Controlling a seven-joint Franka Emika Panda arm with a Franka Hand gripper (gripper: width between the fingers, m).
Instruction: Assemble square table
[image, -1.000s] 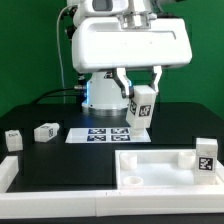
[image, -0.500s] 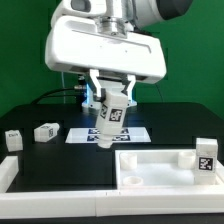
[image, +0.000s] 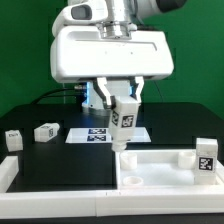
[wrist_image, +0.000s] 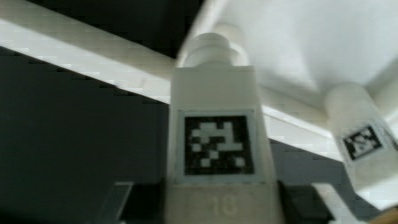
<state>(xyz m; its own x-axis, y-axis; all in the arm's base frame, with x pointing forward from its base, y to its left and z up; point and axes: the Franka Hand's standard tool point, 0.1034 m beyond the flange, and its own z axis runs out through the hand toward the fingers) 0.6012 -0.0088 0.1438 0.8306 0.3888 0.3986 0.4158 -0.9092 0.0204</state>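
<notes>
Right now the end effector (image: 123, 102) has its jaws partway closed, clamped on the upper end of a white tagged leg (image: 124, 122). The held leg hangs pretty much upright with its tag facing the exterior camera. Its lower tip sits right over the far rim of the square panel (image: 165, 172), near the panel's far corner on the exterior view's left. I can't tell if the tip actually touches the rim. In the wrist view that same leg (wrist_image: 217, 140) fills the middle of the shot, tag square on, with the white panel (wrist_image: 107, 50) spread out beyond its rounded tip.

A second leg (image: 205, 157) stands upright on the panel at the exterior view's right, well apart from the held one.

Off to the exterior view's left, a loose leg (image: 45, 131) lies on the black counter (image: 60, 165) just beside the marker board (image: 100, 136). Another loose leg (image: 12, 140) sits further out near the edge, and a plain white bar (image: 7, 174) lies in front of it. Behind it all there's a green backdrop (image: 20, 50).
</notes>
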